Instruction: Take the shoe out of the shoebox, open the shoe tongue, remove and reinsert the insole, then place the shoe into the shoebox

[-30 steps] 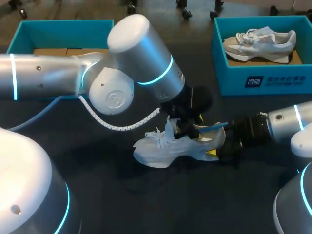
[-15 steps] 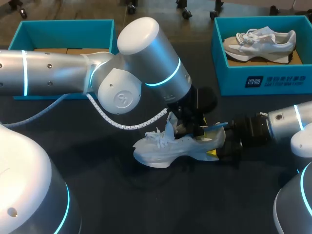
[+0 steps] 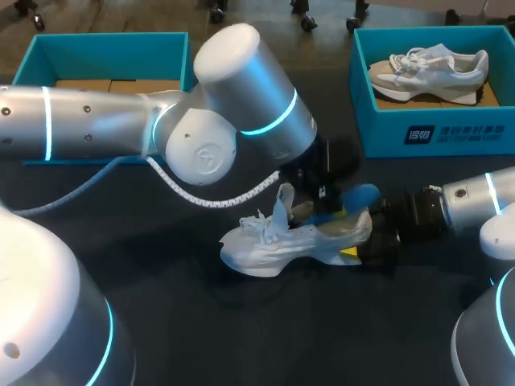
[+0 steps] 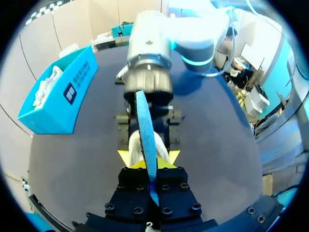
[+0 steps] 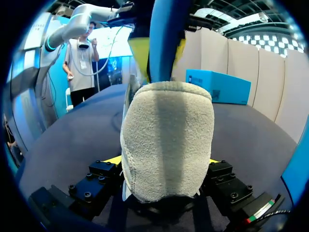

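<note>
— What sits at the far left of the counter (image 3: 201,338)?
— An open teal shoebox (image 3: 40,56) in the far left corner, well apart from the work. Your left arm (image 3: 241,104) comes in past it and reaches to the middle of the counter.

— And what about your left gripper (image 4: 150,162)?
— It is clamped on the blue insole (image 4: 145,125). The fingers pinch it partway along from both sides. The free end angles up over the heel, toward your right arm. The other end runs down into the shoe.

— Where is the shoe (image 3: 290,241)?
— It stands on its sole in the middle of the counter, out of any box. The toe points toward the left edge. The tongue (image 3: 283,203) stands up and the laces (image 3: 259,223) lie loose just beside it.

— And your right gripper (image 5: 164,166)?
— It is closed around the shoe's heel, with a yellow tip pressed on each side. The fuzzy heel back faces its camera.

— What is at the far right?
— A second teal shoebox (image 3: 434,133) in the far right corner, with another pale shoe (image 3: 430,68) lying in it.
</note>
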`<move>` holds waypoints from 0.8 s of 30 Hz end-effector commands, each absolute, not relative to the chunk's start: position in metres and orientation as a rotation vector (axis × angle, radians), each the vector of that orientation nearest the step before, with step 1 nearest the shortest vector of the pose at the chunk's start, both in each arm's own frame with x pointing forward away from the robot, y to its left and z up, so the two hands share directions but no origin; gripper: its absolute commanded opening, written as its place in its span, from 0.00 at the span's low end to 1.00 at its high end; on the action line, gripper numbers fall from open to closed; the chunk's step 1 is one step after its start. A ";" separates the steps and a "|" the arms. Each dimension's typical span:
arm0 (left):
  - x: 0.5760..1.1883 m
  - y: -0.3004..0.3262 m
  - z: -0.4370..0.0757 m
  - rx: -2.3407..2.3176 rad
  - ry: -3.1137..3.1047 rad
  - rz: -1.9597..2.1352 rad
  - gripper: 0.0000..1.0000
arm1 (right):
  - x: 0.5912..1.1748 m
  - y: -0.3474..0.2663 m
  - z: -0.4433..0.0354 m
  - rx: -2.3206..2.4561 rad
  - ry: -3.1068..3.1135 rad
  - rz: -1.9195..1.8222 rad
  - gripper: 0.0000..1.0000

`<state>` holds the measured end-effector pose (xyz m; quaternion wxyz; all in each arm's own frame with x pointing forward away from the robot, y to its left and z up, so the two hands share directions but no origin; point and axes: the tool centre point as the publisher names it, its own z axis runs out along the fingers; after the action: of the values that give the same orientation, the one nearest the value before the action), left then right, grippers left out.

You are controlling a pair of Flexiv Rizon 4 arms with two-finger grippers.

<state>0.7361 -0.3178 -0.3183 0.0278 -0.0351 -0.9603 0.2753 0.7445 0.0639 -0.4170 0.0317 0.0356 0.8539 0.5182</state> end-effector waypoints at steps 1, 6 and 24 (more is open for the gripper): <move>0.737 -0.311 -0.293 -0.116 -2.915 0.895 0.00 | 0.745 0.065 -0.422 0.111 2.632 1.592 0.00; 0.734 -0.316 -0.263 -0.121 -2.838 0.972 0.00 | 0.745 0.065 -0.422 0.111 2.632 1.592 0.00; 0.719 -0.339 -0.161 0.000 -2.671 1.371 0.00 | 0.745 0.065 -0.422 0.111 2.632 1.592 0.00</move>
<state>0.7245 -0.3483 -0.1675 0.0651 0.0009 -0.8945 0.4423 0.7445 0.0639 -0.4170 0.0317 0.0356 0.8539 0.5182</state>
